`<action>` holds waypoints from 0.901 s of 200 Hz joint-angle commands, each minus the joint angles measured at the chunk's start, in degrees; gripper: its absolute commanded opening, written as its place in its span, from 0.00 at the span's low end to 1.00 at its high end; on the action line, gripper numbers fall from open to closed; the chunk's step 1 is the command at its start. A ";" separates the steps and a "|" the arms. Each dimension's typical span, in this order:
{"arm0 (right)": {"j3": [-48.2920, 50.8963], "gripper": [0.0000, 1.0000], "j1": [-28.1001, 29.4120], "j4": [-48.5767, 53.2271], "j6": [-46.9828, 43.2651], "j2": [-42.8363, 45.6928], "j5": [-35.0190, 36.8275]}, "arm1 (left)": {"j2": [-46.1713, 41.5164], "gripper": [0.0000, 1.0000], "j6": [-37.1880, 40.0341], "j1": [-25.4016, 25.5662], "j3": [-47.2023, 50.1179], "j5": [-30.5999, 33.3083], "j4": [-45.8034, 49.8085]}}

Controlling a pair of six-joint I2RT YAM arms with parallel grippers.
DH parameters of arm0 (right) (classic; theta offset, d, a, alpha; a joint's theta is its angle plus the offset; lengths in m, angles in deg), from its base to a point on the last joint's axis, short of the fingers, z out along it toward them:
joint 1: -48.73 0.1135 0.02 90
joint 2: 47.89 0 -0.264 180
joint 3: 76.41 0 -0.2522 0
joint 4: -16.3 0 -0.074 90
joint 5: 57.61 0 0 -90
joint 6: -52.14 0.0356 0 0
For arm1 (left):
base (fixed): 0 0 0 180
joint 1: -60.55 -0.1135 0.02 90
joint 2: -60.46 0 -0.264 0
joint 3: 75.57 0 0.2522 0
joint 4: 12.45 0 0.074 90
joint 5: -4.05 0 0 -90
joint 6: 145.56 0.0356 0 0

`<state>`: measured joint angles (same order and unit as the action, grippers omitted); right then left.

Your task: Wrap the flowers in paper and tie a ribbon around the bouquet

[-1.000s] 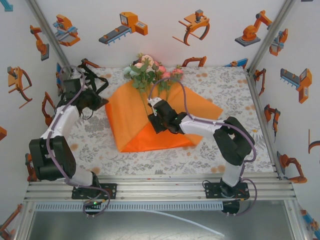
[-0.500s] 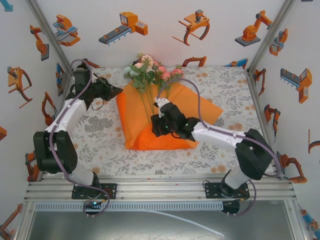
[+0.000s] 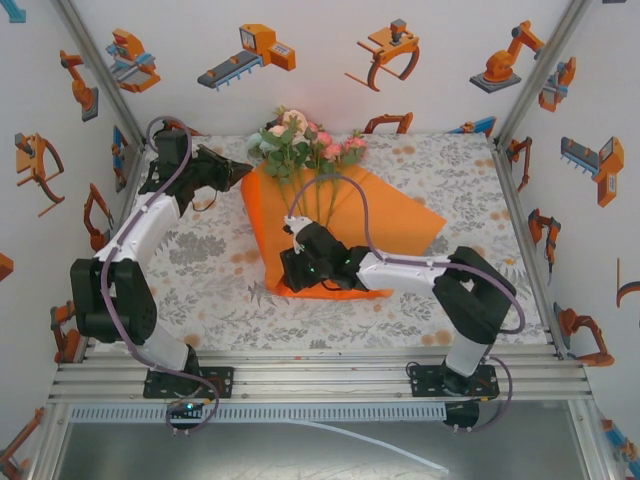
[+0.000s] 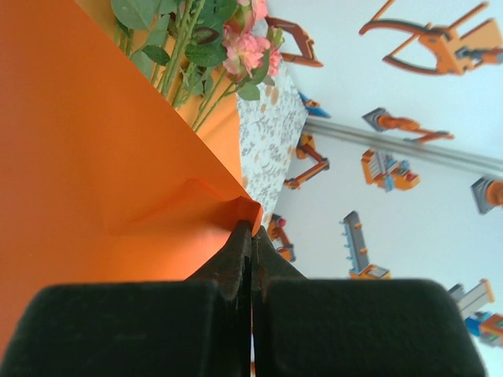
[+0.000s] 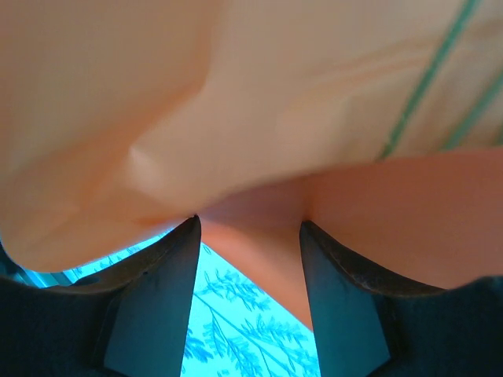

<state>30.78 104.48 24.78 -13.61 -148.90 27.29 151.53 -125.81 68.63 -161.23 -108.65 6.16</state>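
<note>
The flowers (image 3: 298, 140) lie at the back of the table with their stems running down onto the orange paper (image 3: 385, 215). The left flap of the paper is lifted and folded over toward the stems. My left gripper (image 3: 237, 172) is shut on that flap's corner, close beside the blooms. From the left wrist, the pinched paper (image 4: 94, 157) rises to the left and the flowers (image 4: 206, 43) lie beyond it. My right gripper (image 3: 290, 266) is at the paper's near corner. Its jaws (image 5: 250, 229) stand apart, with the paper (image 5: 259, 102) draped over the tips. The ribbon is out of view.
A floral-patterned tablecloth (image 3: 200, 280) covers the table. White walls with orange robot stickers close in the back and both sides. A metal rail (image 3: 320, 375) runs along the near edge by the arm bases.
The left gripper has carried the paper's left flap up and toward the flowers, so the sheet has narrowed. The right gripper has slid left and nearer along the paper's lower edge.
</note>
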 commanded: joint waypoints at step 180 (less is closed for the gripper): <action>-3.01 0.87 1.77 -12.49 -1.95 -6.35 2.63 | -1.10 0.00 -18.17 8.95 -1.42 26.28 5.97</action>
<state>31.46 104.80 7.71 -17.15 -153.73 23.18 151.73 -136.92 75.75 -160.90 -91.07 9.54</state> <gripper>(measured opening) 0.864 0.007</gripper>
